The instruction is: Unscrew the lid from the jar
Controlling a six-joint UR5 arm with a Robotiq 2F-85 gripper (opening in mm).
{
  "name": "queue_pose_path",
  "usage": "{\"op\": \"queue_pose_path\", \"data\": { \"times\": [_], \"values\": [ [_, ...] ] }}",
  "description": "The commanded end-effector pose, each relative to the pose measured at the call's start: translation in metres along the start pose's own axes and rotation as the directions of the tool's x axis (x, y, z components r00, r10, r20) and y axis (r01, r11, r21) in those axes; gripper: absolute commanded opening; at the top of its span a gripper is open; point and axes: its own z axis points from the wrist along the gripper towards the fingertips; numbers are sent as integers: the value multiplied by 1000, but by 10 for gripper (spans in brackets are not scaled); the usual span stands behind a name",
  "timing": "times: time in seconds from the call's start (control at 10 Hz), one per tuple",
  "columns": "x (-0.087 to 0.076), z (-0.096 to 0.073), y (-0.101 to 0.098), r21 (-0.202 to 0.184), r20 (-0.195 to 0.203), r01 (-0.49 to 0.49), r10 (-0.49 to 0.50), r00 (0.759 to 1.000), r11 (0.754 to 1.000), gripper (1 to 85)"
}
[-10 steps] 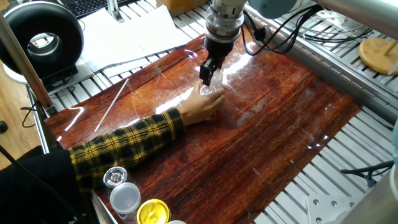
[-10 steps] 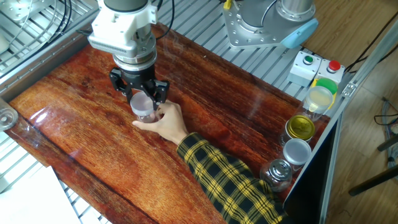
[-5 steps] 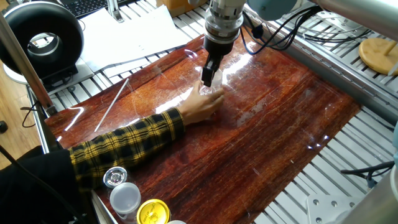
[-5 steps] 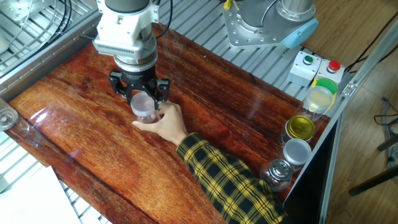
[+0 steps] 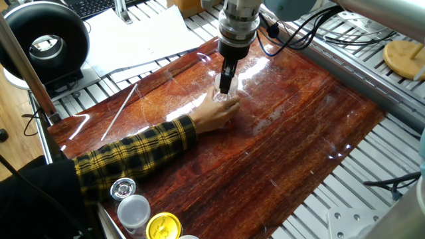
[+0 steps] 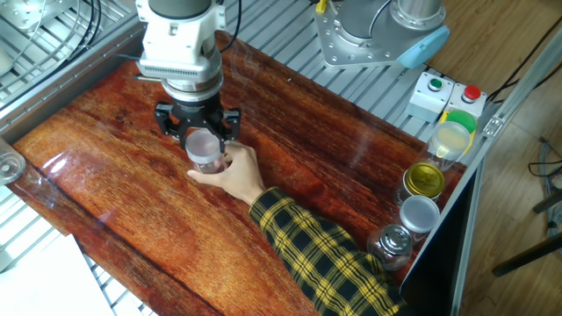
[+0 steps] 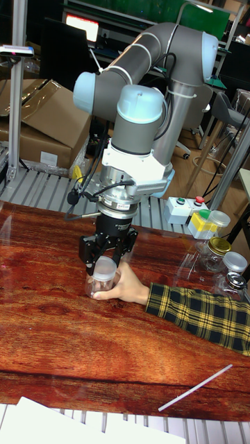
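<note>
While your hand (image 6: 235,171) steadies small clear plastic jar (image 7: 98,285) on table (image 6: 351,158), arm points straight down, gripper (image 6: 198,133) jaws clamped on translucent white screw lid (image 6: 201,142).

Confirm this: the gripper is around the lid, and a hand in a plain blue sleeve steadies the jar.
Wrong on the sleeve: it is yellow-and-black plaid, as the other fixed view shows. The gripper is around the lid, and the hand steadies the jar.

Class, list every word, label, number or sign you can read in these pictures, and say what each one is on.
None can be read.
The keyboard keys are too small to read.
The button box shows no readable marking.
The jar and its lid show no print.
</note>
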Motion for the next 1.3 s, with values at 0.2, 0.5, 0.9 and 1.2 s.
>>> {"op": "queue_pose_path", "data": {
  "times": [0.2,0.5,0.9,1.2],
  "values": [
    [2,0,0,-3,-10,189,-189,982,982,180],
    [3,0,-3,10,-23,327,-326,945,945,183],
    [-7,6,-3,63,-55,506,-503,862,860,180],
    [-11,6,1,74,-43,500,-498,866,863,177]
  ]
}}
